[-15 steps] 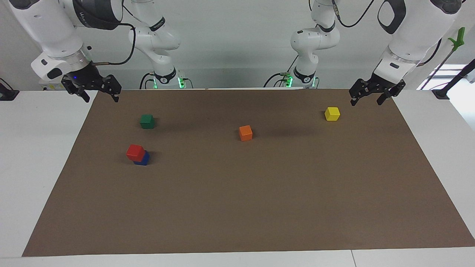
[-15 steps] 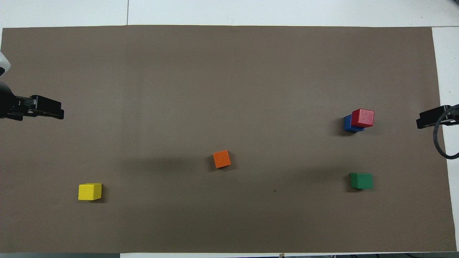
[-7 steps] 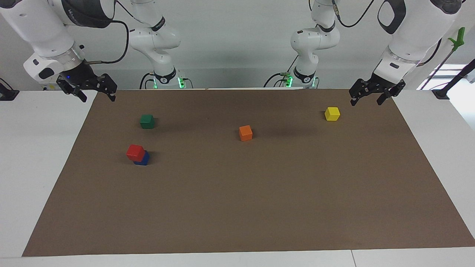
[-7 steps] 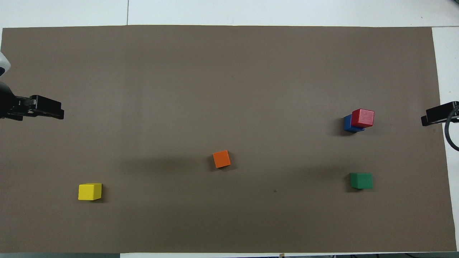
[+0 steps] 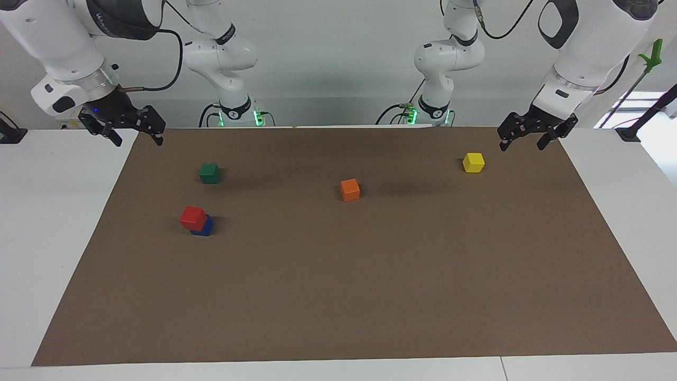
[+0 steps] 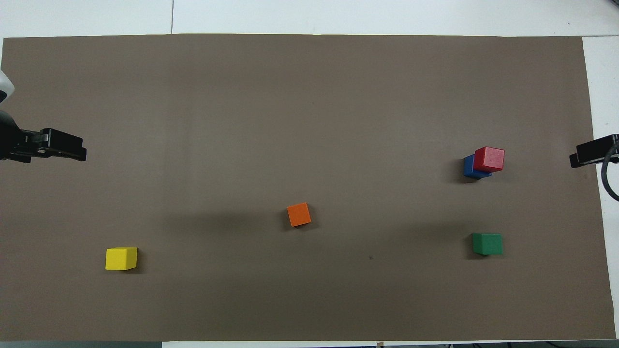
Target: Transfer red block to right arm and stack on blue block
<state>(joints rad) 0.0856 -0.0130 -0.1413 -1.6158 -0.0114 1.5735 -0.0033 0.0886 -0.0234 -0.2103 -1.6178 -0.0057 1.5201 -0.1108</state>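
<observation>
Red block (image 5: 192,217) on blue block (image 5: 204,227), slightly offset, toward right arm's end of counter (image 5: 338,296). Best leave untouched. Right gripper (image 5: 134,133) raised at mat edge, fingers spread, empty; left gripper (image 5: 529,138) likewise, waiting.

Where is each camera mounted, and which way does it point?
Facing view: high across the table, looking at the robots; both arms show in part, cut off at the top, right gripper and left gripper raised over the brown mat's corners, both jaws open and holding nothing.
Overhead view: above the robots' end, looking steeply down on the mat; only the gripper tips show at its side edges.
Shared: red block stacked on blue block, green block, orange block, yellow block, half a turn apart.
</observation>
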